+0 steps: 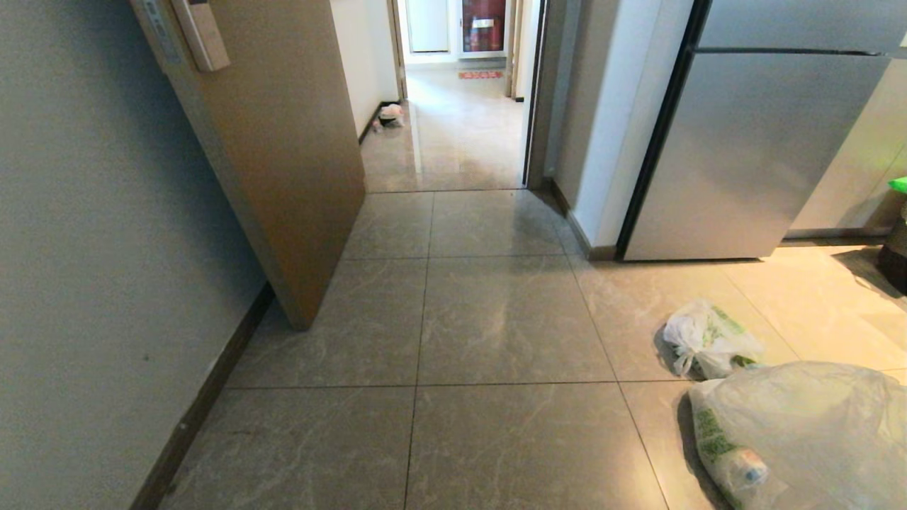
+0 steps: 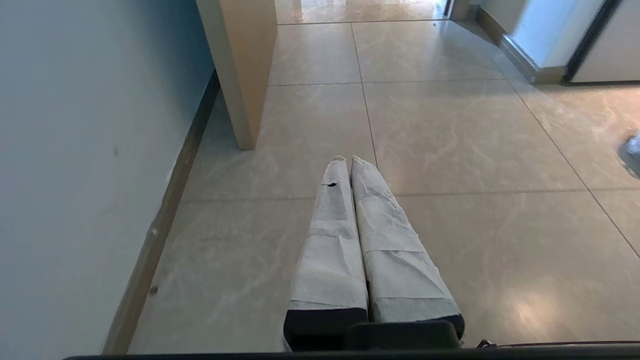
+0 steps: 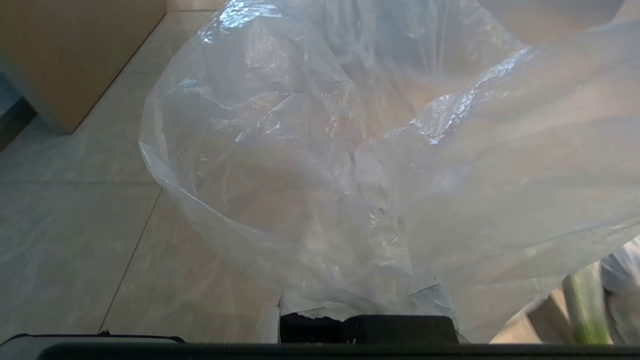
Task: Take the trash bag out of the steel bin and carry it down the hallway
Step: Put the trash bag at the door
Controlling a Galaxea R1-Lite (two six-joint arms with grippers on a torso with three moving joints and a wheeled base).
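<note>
The right gripper (image 3: pixel 367 320) is clenched on the trash bag (image 3: pixel 350 150) billowing in front of it, while the left gripper (image 2: pixel 348 161) is squeezed closed with nothing in it.

No text, brand, number or sign is legible in any view. Green print marks the small white bag (image 1: pixel 708 338) at four o'clock and the larger bag (image 1: pixel 801 432) at five o'clock on the floor, but its characters cannot be read.
</note>
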